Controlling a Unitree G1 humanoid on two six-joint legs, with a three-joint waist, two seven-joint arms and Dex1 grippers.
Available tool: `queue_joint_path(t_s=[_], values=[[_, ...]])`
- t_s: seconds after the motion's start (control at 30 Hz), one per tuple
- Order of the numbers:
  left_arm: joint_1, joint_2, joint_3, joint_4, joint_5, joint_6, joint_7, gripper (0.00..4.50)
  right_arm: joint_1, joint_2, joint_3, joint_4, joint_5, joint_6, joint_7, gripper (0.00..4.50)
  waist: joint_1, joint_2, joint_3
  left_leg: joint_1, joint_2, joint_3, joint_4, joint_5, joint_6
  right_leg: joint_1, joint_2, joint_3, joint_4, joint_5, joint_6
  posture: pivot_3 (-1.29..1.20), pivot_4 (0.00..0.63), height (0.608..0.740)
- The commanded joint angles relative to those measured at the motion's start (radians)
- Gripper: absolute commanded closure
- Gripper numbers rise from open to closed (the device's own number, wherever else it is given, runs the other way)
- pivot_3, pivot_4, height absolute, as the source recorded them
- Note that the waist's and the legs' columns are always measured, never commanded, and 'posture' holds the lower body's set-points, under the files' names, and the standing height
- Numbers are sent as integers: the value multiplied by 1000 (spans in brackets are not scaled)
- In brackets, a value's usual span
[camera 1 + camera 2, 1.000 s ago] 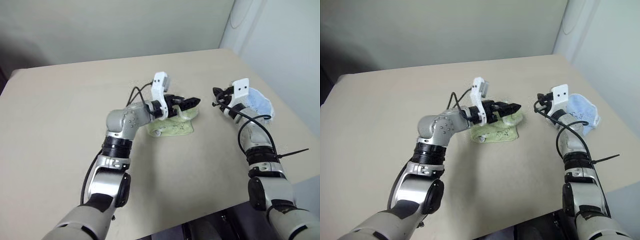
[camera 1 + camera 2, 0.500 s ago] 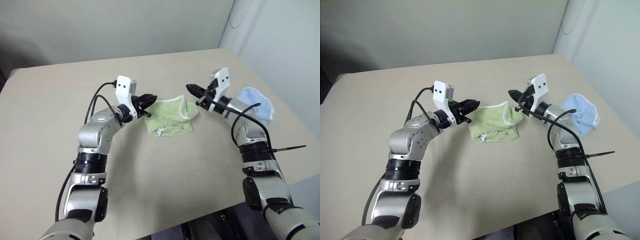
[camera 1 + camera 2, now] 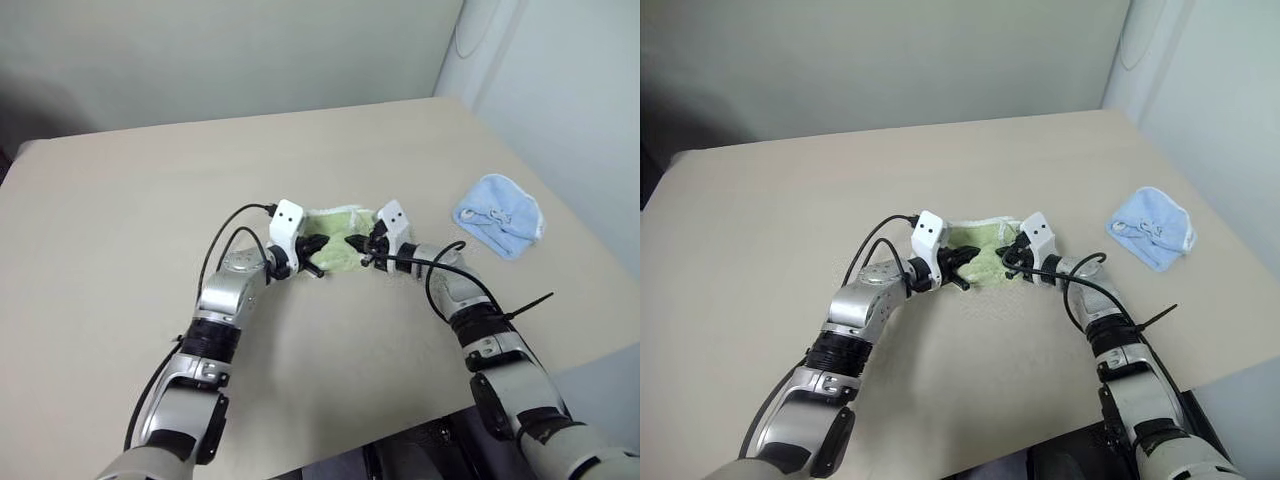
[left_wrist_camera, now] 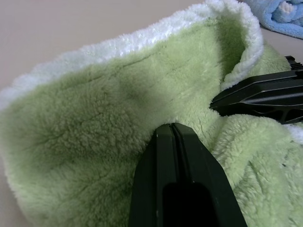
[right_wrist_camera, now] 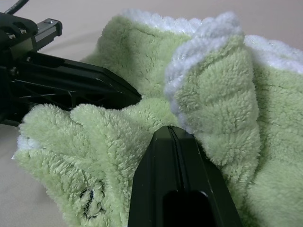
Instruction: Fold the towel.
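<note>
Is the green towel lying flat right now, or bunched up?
Bunched up: the towel rises in humps with its white edge curled over, between the left gripper and right gripper.

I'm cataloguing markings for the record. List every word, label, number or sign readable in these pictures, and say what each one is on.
No readable text anywhere.
Green towel: a small dark embroidered mark near its edge, too small and blurred to read as letters.
Blue cloth: a pale stitched mark on top, too small to read.
White camera mounts on the wrists: two dark dots each, no lettering.
Table and wall: no markings.
</note>
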Motion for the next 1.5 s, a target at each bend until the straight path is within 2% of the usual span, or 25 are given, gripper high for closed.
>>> queue_joint_path(t_s=[0.03, 0.13, 0.23, 0.33, 0.43, 0.6, 0.77, 0.97, 1.07, 1.17, 1.2, 1.37, 1.5], values=[[23, -28, 97, -90, -91, -9, -7, 4390, 16, -26, -7, -66, -6, -12, 23, 4500, 0, 0, 0, 0, -2, 0, 1, 0, 0, 0, 0, 1, 0, 0, 1, 0, 150, 740], [24, -49, 208, -192, -207, 33, 16, 4390, 29, -49, -38, -181, 48, 29, 60, 4500, 2, 0, 0, 0, -5, 0, 1, 0, 0, 0, 0, 3, 0, 1, 1, 0, 150, 740], [29, -32, 297, -276, -291, 81, 46, 4413, 38, -83, -79, -311, 126, 117, 98, 3957, 0, 0, 0, -2, -7, 2, 2, 0, -1, -1, 0, 6, -2, 1, 3, 0, 150, 740], [80, 45, 334, -324, -277, 98, 62, 4413, 37, -136, -119, -397, 183, 218, 111, 2966, -1, 0, 0, -2, -9, 6, 2, 1, -1, 0, 0, 7, -2, 2, 4, 0, 150, 740], [168, 112, 370, -357, -269, 95, 64, 4413, 11, -167, -185, -387, 243, 323, 89, 1903, -5, 0, 0, 1, -9, 5, 2, 1, -1, 1, 0, 9, -3, 2, 4, 0, 150, 740], [309, 149, 442, -407, -286, 99, 104, 4413, -6, -196, -221, -330, 287, 468, 87, 119, -6, 0, 0, 1, -10, 1, 1, 0, -1, -1, 0, 11, -3, 1, 6, 0, 150, 740], [415, 134, 487, -506, -325, 123, 149, 4413, -49, -180, -253, -228, 334, 579, 76, 51, -7, 0, 0, 1, -10, 0, 0, 0, -1, -2, 0, 12, -3, 1, 6, 0, 150, 740], [421, 102, 472, -570, -382, 174, 199, 4413, -47, -180, -168, -185, 217, 419, 70, 51, -7, 0, 0, 1, -10, -1, 0, 0, 0, -2, 0, 12, -1, 1, 6, 0, 150, 740], [357, 46, 468, -562, -493, 249, 225, 4413, -55, -173, -186, -171, 211, 365, 58, 51, -3, 0, 0, 1, -11, -1, 1, 0, 0, -2, -1, 11, 0, 1, 6, 0, 150, 740], [269, 17, 469, -469, -616, 370, 204, 3802, -82, -157, -228, -147, 220, 319, 11, 0, 0, 0, 0, 1, -12, 1, 2, 0, 0, -1, -2, 11, 0, 2, 7, 0, 150, 740], [243, 17, 460, -436, -632, 400, 198, 3463, -92, -152, -243, -140, 225, 307, -6, 0, -1, 0, 0, 1, -12, 1, 2, 0, 0, -1, -2, 11, 0, 2, 7, 0, 150, 740], [121, 35, 413, -215, -615, 456, 159, 1678, -107, -142, -301, -146, 246, 268, -62, 0, -3, 0, 0, 1, -12, 0, 2, 0, 0, -2, -1, 12, 0, 3, 7, 0, 150, 740], [42, 55, 318, -51, -531, 468, 112, 290, -85, -141, -328, -196, 261, 273, -89, 0, -3, 0, 0, 1, -12, -1, 2, 0, -1, -3, -2, 12, -1, 3, 7, 0, 150, 740]])
